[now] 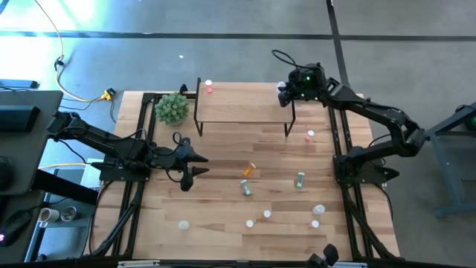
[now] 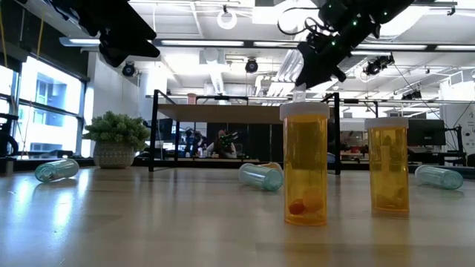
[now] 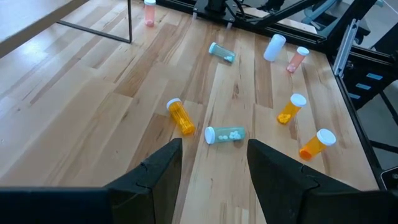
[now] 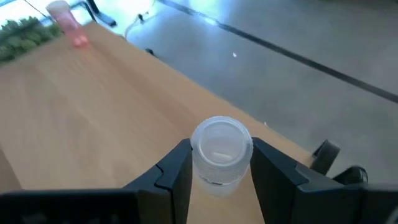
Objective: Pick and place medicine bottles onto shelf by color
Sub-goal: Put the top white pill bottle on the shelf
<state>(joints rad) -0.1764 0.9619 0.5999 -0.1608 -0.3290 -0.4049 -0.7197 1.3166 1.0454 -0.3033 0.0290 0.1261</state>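
The shelf stands at the table's far side, and a pink bottle stands upright on its left end. My right gripper is over the shelf's right end, shut on a clear white-capped bottle. My left gripper hovers open at the table's left, touching nothing. An orange bottle and a green bottle lie on their sides ahead of it. More medicine bottles stand or lie toward the right and near edges. My right gripper pinches the clear bottle's sides between its two fingers, just under the white cap. The fingers slant down from the table's right. The bottle stands upright over the shelf top. I cannot tell whether its base touches the wood.
A green spiky plant in a pot sits left of the shelf. Near the low camera stand two orange bottles. A pink bottle stands right of the shelf's leg. White-capped bottles are scattered along the near edge.
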